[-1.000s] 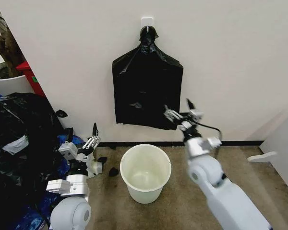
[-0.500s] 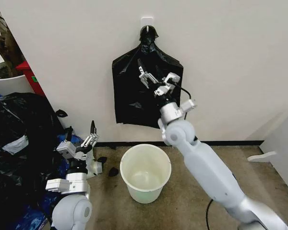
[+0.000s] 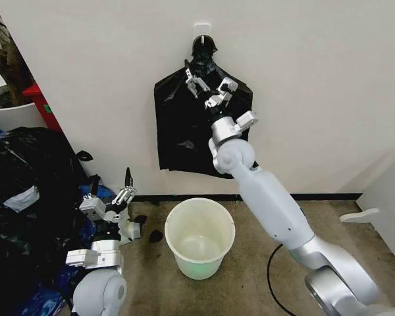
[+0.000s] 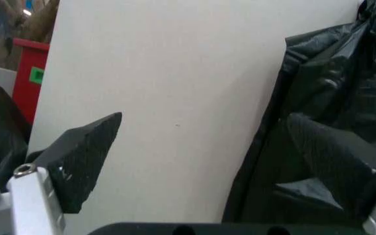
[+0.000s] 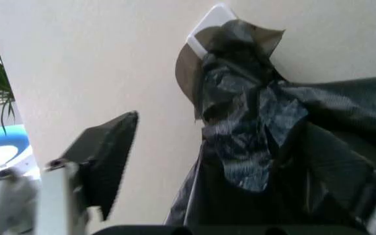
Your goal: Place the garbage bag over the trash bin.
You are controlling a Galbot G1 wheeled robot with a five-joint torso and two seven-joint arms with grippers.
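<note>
Brown floor [image 3: 250, 276], cream wall [image 3: 316, 85]. Round cream-white plastic trash bin [image 3: 199, 238] holds nothing. Right gripper [image 3: 208, 85] spread apart at knotted flat bunch of black bags [image 3: 184, 128]; left gripper [image 3: 110, 186] low, spread apart.

Bunch of bags [image 3: 201, 128] on the wall hook: glossy black. Trash bin [image 3: 199, 237]: plain cream-white, no pattern. Wall [image 3: 316, 79]: off-white. Floor [image 3: 250, 276]: mottled brown. Sacks [image 3: 26, 197] at left: black. Box [image 3: 45, 108] behind them: red, with a green label.
</note>
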